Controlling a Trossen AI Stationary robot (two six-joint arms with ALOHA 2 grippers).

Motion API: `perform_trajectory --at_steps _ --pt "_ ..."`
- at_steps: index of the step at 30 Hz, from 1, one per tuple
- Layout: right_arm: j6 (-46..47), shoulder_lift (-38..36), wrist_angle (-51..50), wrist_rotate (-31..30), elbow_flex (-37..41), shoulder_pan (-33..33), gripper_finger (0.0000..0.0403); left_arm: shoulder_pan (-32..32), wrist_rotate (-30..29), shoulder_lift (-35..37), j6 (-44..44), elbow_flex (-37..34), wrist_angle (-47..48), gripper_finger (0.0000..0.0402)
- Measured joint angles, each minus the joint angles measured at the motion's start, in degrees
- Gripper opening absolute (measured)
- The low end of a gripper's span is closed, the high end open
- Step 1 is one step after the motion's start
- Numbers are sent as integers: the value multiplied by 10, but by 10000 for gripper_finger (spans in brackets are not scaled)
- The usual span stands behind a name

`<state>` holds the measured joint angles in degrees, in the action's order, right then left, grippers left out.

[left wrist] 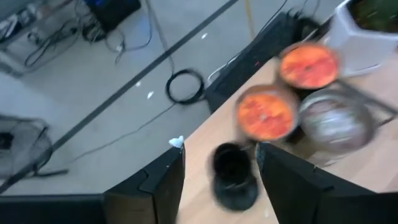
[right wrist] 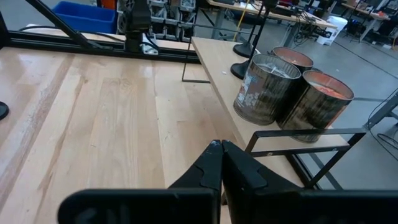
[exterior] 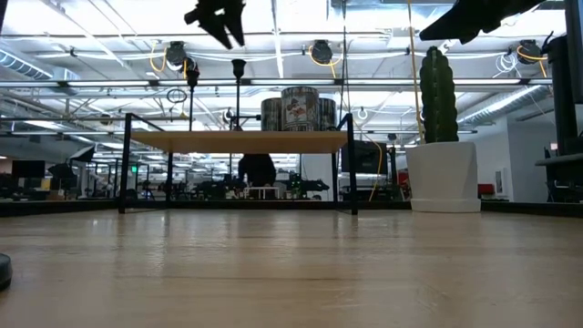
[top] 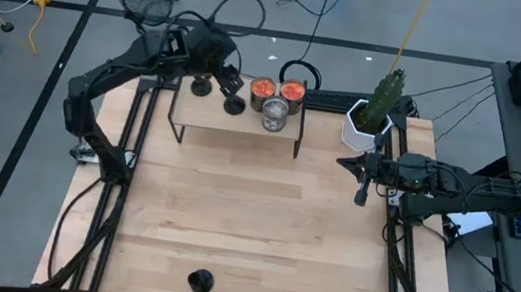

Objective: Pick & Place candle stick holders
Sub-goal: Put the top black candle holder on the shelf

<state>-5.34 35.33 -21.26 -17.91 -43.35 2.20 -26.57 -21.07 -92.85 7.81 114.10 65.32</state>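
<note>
High view: the raised wooden shelf [top: 239,115] at the far end of the table is the reference. The left gripper [top: 222,72] stands over the shelf's left part, directly above two candle stick holders, one [top: 202,86] nearer the shelf's left end and one [top: 234,104] just beside the three tin cans [top: 275,103] at the shelf's middle; a third holder [top: 200,280] sits alone on the table, well apart from the shelf at the near edge, apparently not yet collected. The right gripper [top: 362,190] waits off the shelf's right end, near the potted cactus [top: 373,116], clear of the working area. Low view: two thin stems rise from the shelf top, the clearer one [exterior: 239,96] upright beneath the left gripper [exterior: 219,18], which hangs above it without touching; the placement looks complete. Left wrist view: the left fingers [left wrist: 152,186] are spread apart with a holder [left wrist: 234,176] standing on the shelf between them, untouched, so this reads as a release beside the cans [left wrist: 266,113]. Right wrist view: the right fingers [right wrist: 211,168] are pressed together on nothing, pointing towards the shelf, where the cans [right wrist: 264,89] and two holder bases [right wrist: 244,70] are visible.
</note>
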Motion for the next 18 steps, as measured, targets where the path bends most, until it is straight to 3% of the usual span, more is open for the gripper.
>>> perform_trajectory --at_steps 18 --pt "1 0 0 -2 0 0 0 -50 57 -31 -16 0 26 184"
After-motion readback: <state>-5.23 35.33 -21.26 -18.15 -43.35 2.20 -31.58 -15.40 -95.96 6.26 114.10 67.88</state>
